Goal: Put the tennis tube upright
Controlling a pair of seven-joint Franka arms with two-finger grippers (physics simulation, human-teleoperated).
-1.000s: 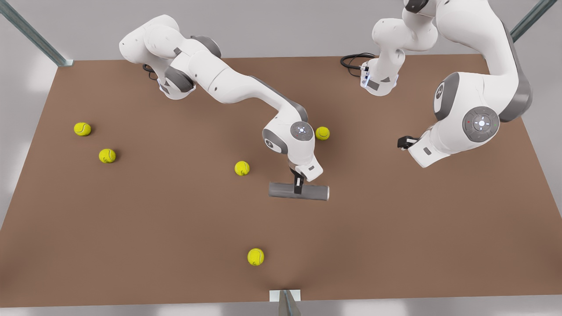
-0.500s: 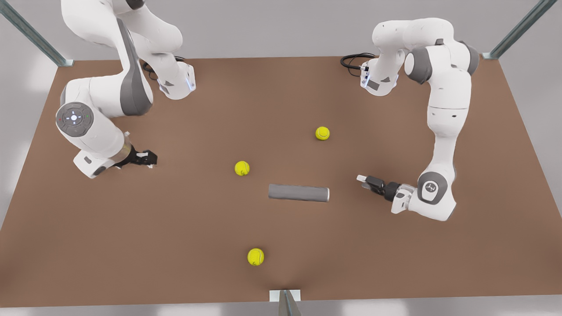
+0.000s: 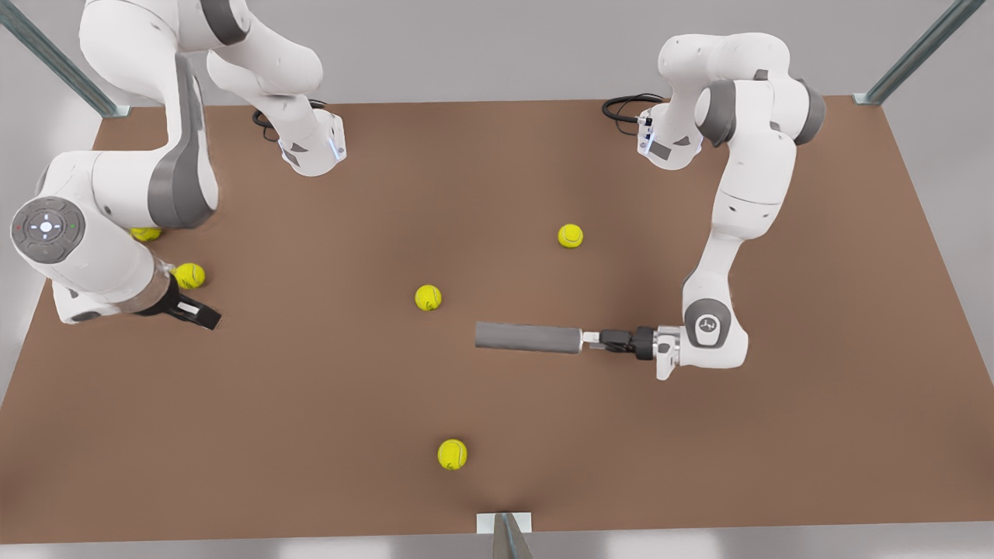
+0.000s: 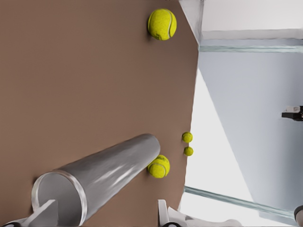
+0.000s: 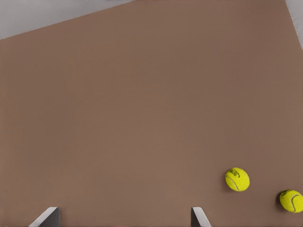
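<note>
The tennis tube (image 3: 528,338) is a dark grey cylinder lying flat on the brown table (image 3: 311,388), near its middle. My left gripper (image 3: 594,340) is level with the tube, at its end on the front view's right. In the left wrist view the tube (image 4: 106,177) shows its silvery-rimmed open end close up. The left gripper (image 4: 105,215) is open, with one fingertip (image 4: 47,213) in front of the opening and the other outside the wall. My right gripper (image 3: 198,313) hangs open at the front view's left, far from the tube, and its open fingers (image 5: 199,215) frame bare table.
Several yellow-green tennis balls lie scattered: one (image 3: 428,297) just behind the tube, one (image 3: 570,235) farther back, one (image 3: 452,454) near the front edge, and two (image 3: 189,275) beside the right arm. The arm bases stand at the table's back edge.
My left gripper has closed in from the front view's right until it reaches the tube's end. The right arm has drawn farther toward the front view's left. The tube has not moved.
</note>
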